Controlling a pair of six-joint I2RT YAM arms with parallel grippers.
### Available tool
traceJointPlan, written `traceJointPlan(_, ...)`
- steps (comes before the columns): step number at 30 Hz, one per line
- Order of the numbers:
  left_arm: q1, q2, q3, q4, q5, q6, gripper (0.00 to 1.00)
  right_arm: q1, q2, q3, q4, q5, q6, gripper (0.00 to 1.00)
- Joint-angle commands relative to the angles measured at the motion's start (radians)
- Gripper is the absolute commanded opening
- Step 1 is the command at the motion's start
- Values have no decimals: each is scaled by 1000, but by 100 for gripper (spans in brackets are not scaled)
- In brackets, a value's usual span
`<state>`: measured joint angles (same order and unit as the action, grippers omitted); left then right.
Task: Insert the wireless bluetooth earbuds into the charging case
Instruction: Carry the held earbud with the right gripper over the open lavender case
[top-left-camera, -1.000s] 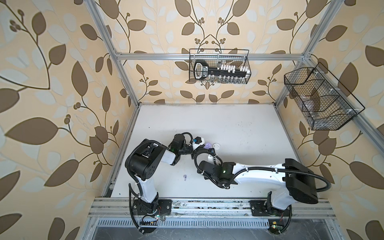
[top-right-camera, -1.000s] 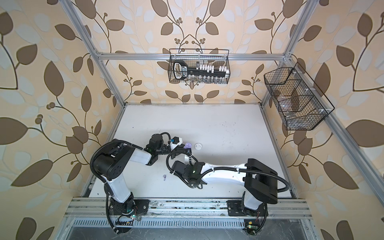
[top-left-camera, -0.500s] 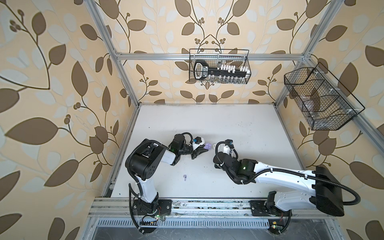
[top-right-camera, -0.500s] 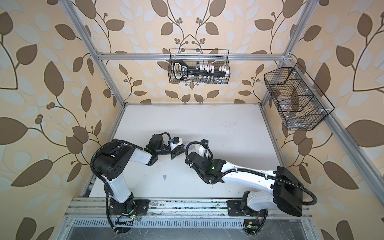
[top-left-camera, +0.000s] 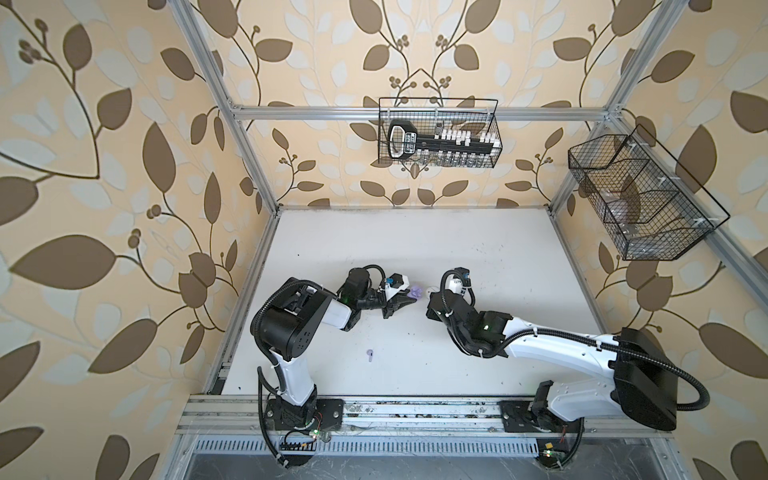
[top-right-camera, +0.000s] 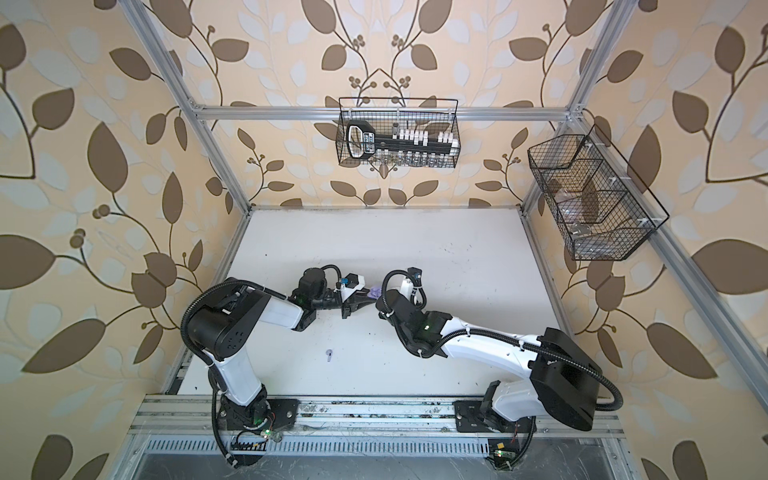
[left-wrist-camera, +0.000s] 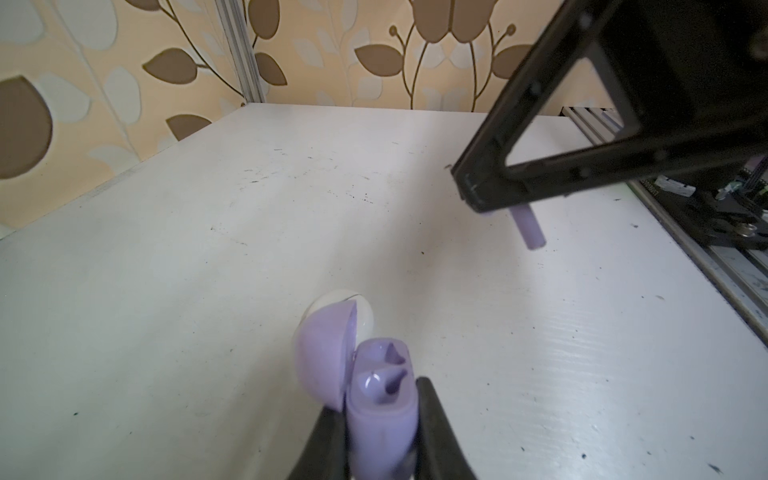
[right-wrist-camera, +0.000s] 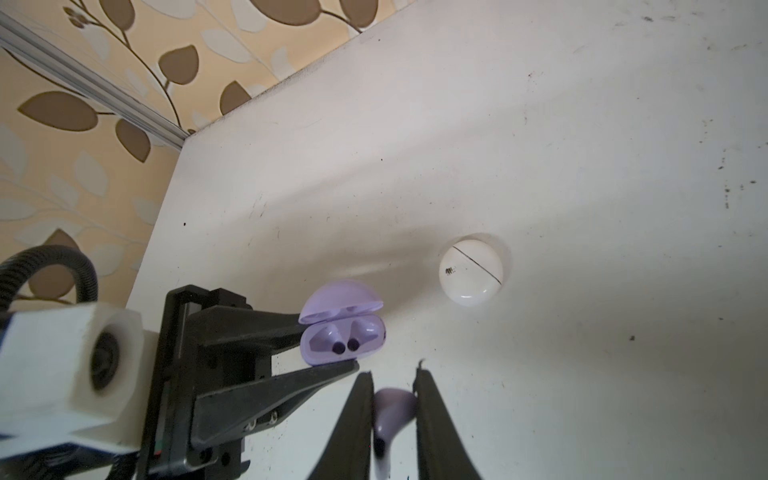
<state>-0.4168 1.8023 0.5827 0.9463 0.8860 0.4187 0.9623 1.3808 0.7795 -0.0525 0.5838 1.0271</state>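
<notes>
Since the frame one second earlier, the right arm (top-left-camera: 561, 345) has swung its elbow out toward the right edge of the worktop (top-left-camera: 415, 241), while the left arm (top-left-camera: 299, 316) has kept its place.

We see the left claw (right-wrist-camera: 324, 349) closed on the lavender case (right-wrist-camera: 345, 336), one finger on each side of its lower shell. It holds the case near the middle of the worktop. The lid stands open, and in the right wrist view both sockets are empty.

The right claw (right-wrist-camera: 390, 399) is narrowed on the held earbud (right-wrist-camera: 392, 409), a pale lavender one. The bulb is pinched between the two fingers. In the left wrist view the stem (left-wrist-camera: 528, 228) sticks out past the fingertips, tilted down toward the worktop. The held earbud is near the open case, on its right side in both top views, and clear of it.

The white case (right-wrist-camera: 471, 270) lies closed on the worktop just to the right of the lavender case, about level with it from front to back. We cannot tell whether the two touch.

The loose earbud (top-left-camera: 369, 354), also lavender, lies flat toward the front edge, left of the middle and well apart from both claws.
</notes>
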Motion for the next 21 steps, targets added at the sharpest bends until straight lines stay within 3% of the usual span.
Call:
traceJointPlan(1, 13, 2, 6, 42, 15, -4, 1, -7, 28, -11, 78, 9, -4, 19)
traceJointPlan(21, 27, 25, 6, 130, -21, -89, 1, -17, 158, -68, 394, 62, 1, 20)
